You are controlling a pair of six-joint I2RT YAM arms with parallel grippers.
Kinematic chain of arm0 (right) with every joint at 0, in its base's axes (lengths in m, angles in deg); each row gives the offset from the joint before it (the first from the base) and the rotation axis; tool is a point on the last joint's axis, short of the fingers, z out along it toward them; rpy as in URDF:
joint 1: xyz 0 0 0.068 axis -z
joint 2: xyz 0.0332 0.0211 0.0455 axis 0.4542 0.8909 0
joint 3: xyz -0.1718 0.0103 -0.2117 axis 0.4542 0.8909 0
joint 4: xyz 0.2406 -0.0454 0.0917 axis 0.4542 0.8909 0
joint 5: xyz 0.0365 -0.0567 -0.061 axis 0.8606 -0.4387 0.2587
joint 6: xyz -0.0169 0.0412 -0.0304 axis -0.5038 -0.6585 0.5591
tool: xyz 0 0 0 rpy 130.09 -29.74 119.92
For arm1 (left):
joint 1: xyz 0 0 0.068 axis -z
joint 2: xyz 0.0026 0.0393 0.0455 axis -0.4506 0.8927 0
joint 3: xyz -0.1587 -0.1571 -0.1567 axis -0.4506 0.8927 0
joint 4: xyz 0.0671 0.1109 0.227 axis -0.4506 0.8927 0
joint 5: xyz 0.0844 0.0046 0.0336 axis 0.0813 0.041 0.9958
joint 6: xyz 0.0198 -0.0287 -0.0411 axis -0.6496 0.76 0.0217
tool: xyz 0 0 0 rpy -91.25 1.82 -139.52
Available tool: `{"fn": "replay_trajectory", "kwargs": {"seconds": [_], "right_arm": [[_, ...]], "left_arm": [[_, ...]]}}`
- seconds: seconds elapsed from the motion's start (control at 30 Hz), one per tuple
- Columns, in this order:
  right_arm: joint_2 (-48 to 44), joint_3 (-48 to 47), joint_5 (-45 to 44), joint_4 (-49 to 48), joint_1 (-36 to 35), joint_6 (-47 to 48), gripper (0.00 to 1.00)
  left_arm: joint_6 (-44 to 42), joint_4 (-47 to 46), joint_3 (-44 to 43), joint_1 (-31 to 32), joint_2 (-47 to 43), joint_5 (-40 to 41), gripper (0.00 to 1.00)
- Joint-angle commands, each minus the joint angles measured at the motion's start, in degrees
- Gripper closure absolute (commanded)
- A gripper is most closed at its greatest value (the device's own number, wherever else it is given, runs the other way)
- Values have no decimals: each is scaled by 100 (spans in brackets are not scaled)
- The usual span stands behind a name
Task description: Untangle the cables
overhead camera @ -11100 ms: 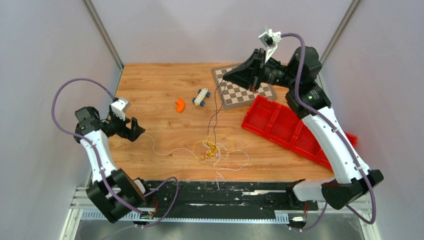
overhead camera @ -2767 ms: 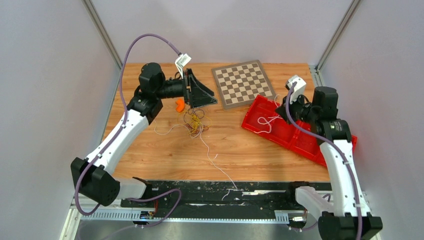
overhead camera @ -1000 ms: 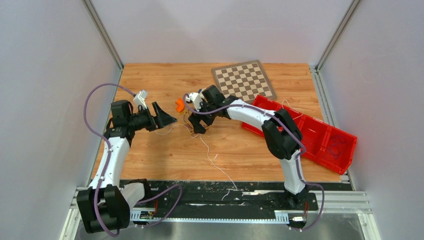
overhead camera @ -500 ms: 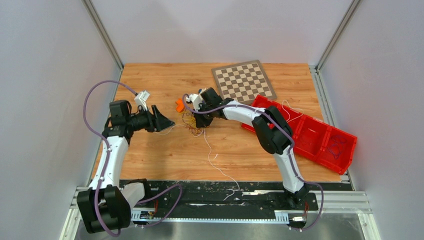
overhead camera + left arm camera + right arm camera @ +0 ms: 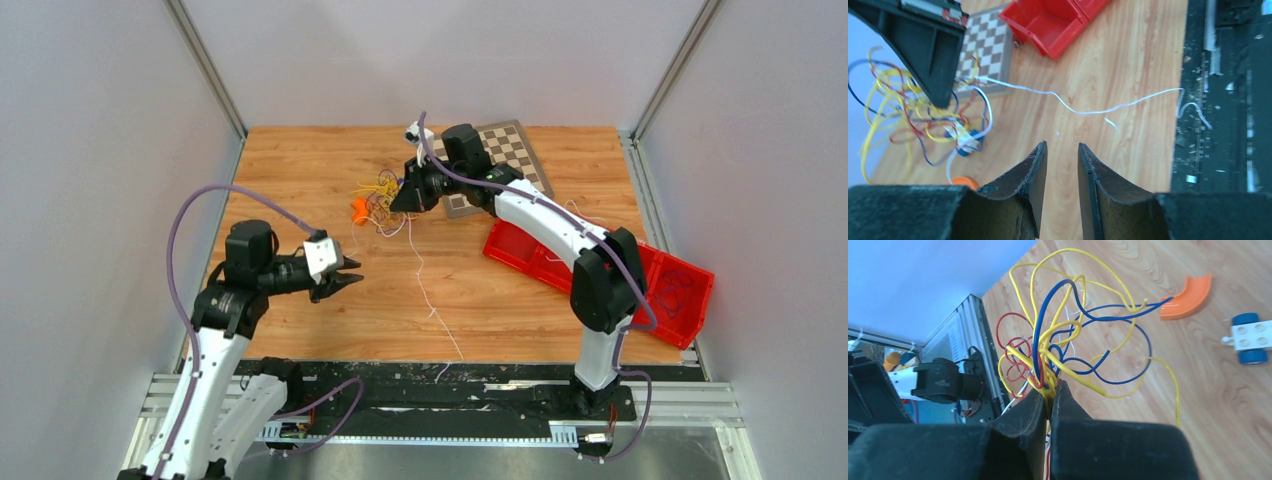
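The cables (image 5: 378, 200) form a tangled bunch of yellow, red, blue and white wires hanging well above the table at the back middle. My right gripper (image 5: 398, 198) is shut on that bunch; in the right wrist view the strands (image 5: 1063, 330) fan out from its pinched fingertips (image 5: 1052, 387). One white wire (image 5: 425, 290) trails from the bunch across the wood to the near edge. My left gripper (image 5: 352, 281) hovers at the near left, apart from the cables. Its jaws (image 5: 1062, 145) stand a narrow gap apart with nothing between them.
An orange curved piece (image 5: 359, 210) lies beside the bunch, and a white toy car with blue wheels (image 5: 1248, 342) sits near it. A chessboard (image 5: 515, 150) lies at the back. Red bins (image 5: 660, 290) stand at the right. A black rail (image 5: 450, 390) borders the near edge.
My right gripper has shut on the bunch and lifted it toward the back by the chessboard. The left arm has moved in toward the middle and its jaws have narrowed.
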Motion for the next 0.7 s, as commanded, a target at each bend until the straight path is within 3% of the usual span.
{"fn": "replay_trajectory", "kwargs": {"seconds": [0.0,0.23,0.67], "right_arm": [[-307,262,-252,-330,-235,-699,100],[-512,363,-543,-429,-466,-784,100],[-639,479,-521,-512,-583,-790,100]], "left_arm": [[-361,-1045,87,554,163,1081,62],[-309,-1683,160,873,569,1567,62],[84,-1885,291,929,1062,1830,58]]}}
